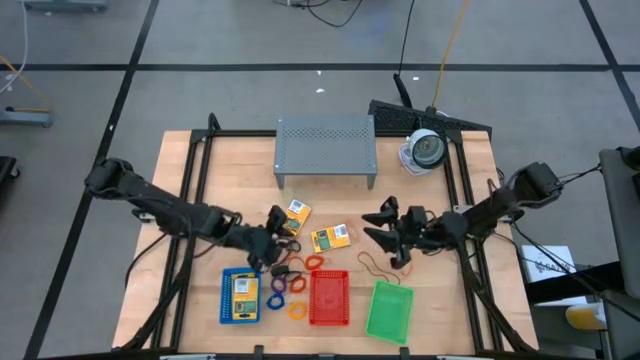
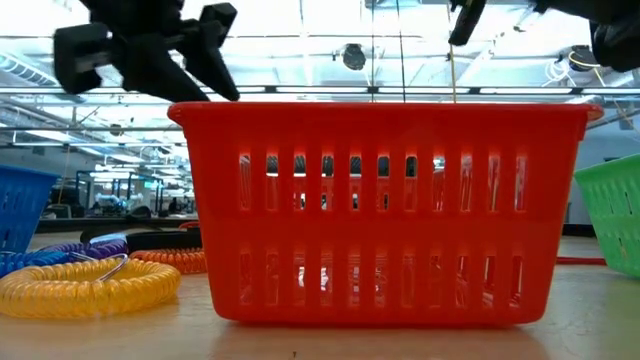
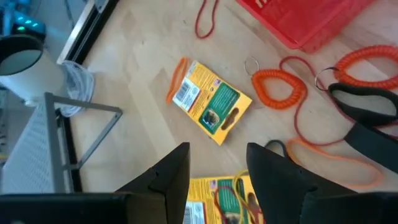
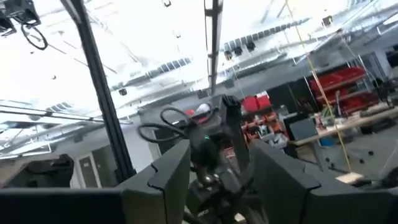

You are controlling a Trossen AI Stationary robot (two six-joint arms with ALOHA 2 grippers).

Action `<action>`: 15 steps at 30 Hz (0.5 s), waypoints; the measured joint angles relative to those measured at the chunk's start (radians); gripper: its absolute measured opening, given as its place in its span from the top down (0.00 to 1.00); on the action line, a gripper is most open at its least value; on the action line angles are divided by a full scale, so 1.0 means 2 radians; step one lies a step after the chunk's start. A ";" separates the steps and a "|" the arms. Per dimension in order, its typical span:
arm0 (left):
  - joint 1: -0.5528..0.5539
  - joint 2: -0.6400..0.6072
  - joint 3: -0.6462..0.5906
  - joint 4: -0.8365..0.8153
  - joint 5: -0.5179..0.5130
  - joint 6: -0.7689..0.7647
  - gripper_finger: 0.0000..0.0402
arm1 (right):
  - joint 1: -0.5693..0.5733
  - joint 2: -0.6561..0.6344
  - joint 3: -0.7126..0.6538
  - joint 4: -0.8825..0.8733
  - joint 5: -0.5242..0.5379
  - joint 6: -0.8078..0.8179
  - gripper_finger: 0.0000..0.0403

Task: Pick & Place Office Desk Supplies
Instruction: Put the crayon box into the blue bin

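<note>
The crayon boxes (image 3: 210, 102) show printed labels; two lie between the red tray (image 1: 329, 297) and the grey shelf (image 1: 325, 148), a third in the blue tray (image 1: 240, 296) beside it. The green tray (image 1: 389, 310) is empty. Left gripper (image 3: 216, 180) and right gripper (image 1: 385, 226) both hover with fingers parted, empty.

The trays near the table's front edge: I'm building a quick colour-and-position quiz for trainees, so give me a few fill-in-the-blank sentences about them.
1. In the high view, the red tray stands between the blue tray and the ____ tray.
2. The tray that holds a yellow crayon box is the ____ one.
3. In the low view, the yellow coil ring lies beside the ____ tray.

Missing words: green; blue; red
</note>
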 joint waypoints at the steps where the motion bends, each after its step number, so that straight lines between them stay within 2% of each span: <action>1: 0.009 0.005 0.000 0.006 0.014 0.008 0.58 | 0.003 -0.006 0.000 0.001 0.000 -0.008 0.62; 6: 0.041 0.061 0.000 0.049 0.048 0.051 0.58 | 0.014 -0.030 0.000 0.001 0.000 -0.039 0.62; 10: 0.052 0.120 -0.001 0.080 0.047 0.087 0.58 | 0.015 -0.038 0.000 0.000 0.000 -0.042 0.62; 15: 0.061 0.157 0.000 0.115 0.047 0.107 0.58 | 0.015 -0.040 0.000 -0.012 0.001 -0.038 0.62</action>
